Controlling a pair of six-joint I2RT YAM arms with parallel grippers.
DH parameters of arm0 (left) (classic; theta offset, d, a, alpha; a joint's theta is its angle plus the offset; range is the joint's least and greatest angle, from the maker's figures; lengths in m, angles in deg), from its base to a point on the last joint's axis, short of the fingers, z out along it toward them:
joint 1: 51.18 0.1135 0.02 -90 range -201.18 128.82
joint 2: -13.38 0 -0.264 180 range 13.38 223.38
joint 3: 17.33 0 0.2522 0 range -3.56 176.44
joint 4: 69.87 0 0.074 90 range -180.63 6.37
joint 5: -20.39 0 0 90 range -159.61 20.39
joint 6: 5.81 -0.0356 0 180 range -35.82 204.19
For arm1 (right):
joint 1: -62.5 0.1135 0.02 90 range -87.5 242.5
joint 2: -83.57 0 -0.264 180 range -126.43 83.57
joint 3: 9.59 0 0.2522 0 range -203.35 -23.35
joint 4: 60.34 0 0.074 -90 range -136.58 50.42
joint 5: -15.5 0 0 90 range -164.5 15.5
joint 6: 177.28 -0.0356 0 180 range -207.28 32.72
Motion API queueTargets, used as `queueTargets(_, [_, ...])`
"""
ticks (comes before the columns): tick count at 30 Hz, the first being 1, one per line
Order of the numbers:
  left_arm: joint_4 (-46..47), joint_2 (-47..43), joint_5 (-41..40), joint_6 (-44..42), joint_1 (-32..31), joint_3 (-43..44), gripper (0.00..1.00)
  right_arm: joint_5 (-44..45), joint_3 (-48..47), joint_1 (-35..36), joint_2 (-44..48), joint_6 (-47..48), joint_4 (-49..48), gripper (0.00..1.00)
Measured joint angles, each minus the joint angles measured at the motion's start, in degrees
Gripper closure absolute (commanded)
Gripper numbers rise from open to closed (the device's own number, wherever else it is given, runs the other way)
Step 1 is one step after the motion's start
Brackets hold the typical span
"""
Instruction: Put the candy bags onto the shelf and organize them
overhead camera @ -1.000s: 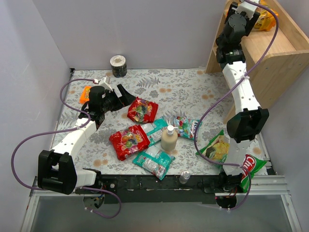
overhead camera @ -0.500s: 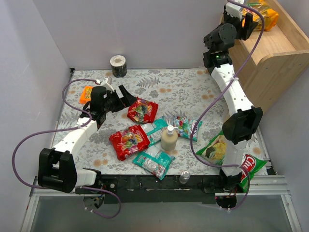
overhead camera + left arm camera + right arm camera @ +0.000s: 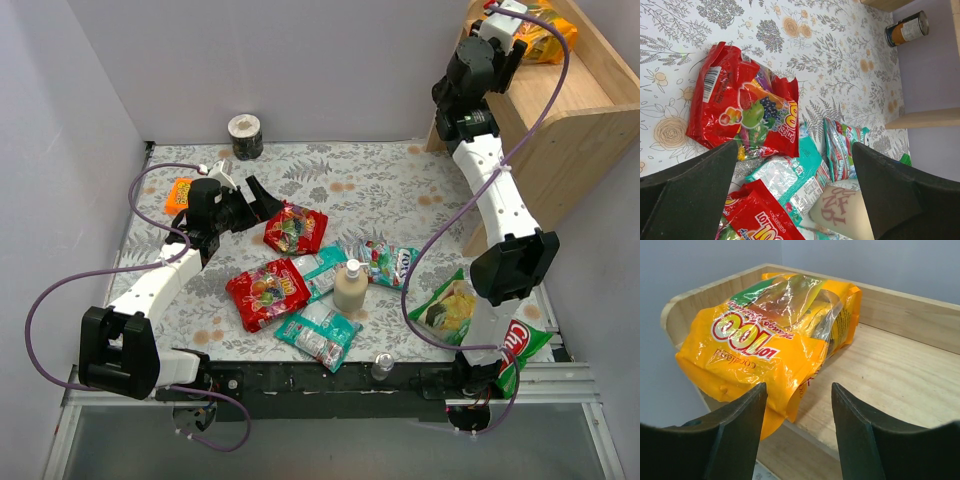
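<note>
Tabletop [image 3: 380,190]: white cloth, grey fern and tan flower print, purple-grey walls behind and to the left.

Can [image 3: 245,135]: upright at the back wall, left of centre; silver top, dark and orange label.

Orange packet [image 3: 178,193]: small, flat, at the far left edge.

Pump bottle [image 3: 351,288]: beige, white pump, upright, mid-tabletop toward the near side.

Small bottle [image 3: 381,366]: clear, upright at the near edge, just in front of the pump bottle.

Chip bag [image 3: 450,308]: green-yellow, flat, near right.

Second chip bag [image 3: 520,350]: green, red logo, at the near right corner, partly over the edge.
</note>
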Motion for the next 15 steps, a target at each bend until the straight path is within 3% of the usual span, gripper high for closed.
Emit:
queueTargets(7, [0.00, 0.00, -0.02, -0.15, 0.00, 0.00, 0.02, -7.34, -1.46, -3.67, -0.17, -9.75, 5.35, 0.39])
queueTargets(15, [-0.02, 0.00, -0.20, -0.15, 0.00, 0.00, 0.02, -16.72, -2.89, -6.99, -1.84, -14.32, 6.19, 0.40])
